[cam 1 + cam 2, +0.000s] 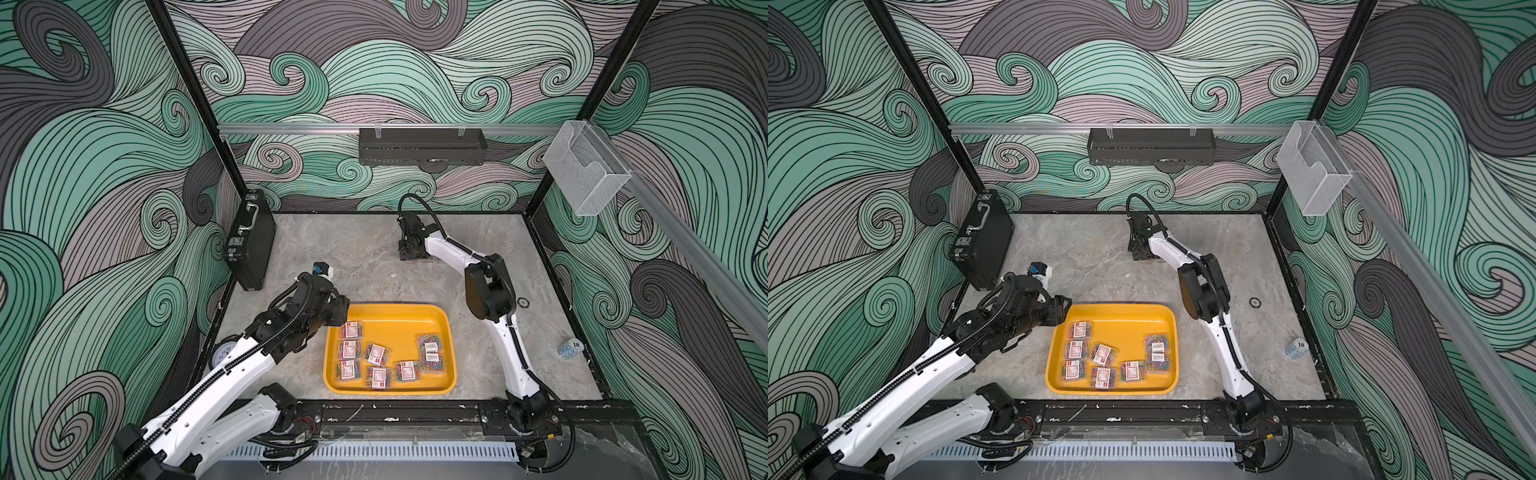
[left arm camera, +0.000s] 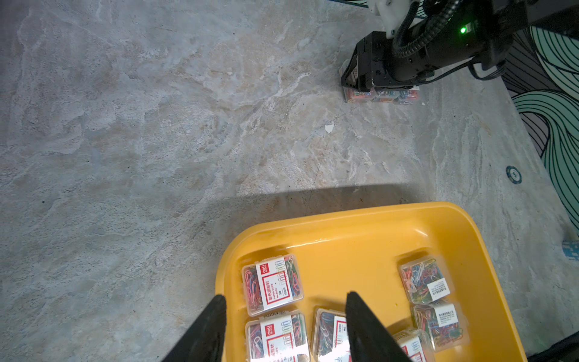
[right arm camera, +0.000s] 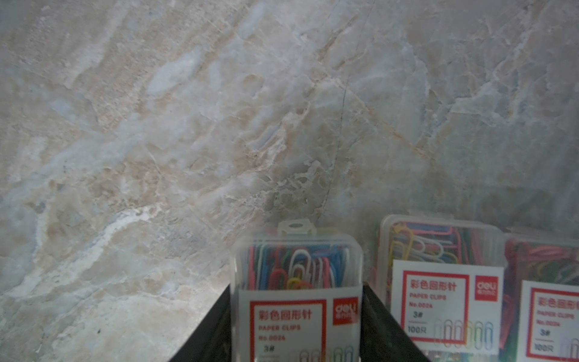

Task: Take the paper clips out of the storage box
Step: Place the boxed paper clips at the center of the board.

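Marbled counter [image 1: 374, 257], middle of near edge: storage box [image 1: 399, 324] with eight boxes of paper clips [image 1: 376, 354] inside, mostly along its left and near sides. Over its far-left corner, left claw [image 2: 285, 296] spread and empty, a box directly under the tips. Toward counter's far edge, right claw [image 3: 297, 286] pinching one clip box [image 3: 297, 260]; two more boxes [image 3: 438, 282] on the counter just beside it.

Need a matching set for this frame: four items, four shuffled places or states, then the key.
1 storage box
2 black briefcase
3 clear holder
4 right claw

A hung on side rail
B shut on a paper clip box
C yellow, front of table
D upright by left wall

Pairs: 1-C, 2-D, 3-A, 4-B
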